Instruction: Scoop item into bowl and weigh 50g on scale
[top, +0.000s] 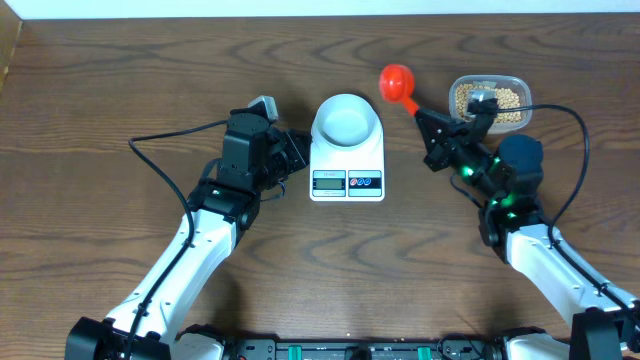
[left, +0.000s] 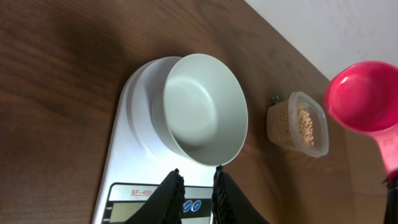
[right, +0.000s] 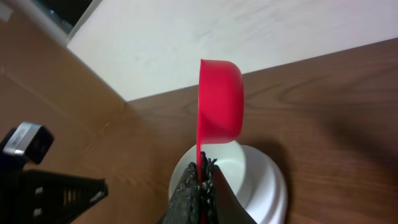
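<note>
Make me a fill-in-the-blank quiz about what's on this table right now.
The bowl sits on the ____. The ____ end effector holds the red scoop. The inside of the bowl is ____. The clear tub holds tan ____.
Missing words: scale; right; empty; beans.

Table (top: 100, 80): dark brown wood grain, and its far edge ran along a white surface. Two things sat directly on it. The white scale (top: 347, 182) was about centre, display facing the near side. The clear plastic tub (top: 524, 95) was far right, well apart from the scale. A black cable (top: 160, 140) looped across the left half; couldn't tell if it touched the top. The near edge was taken up by dark rig hardware.
</note>
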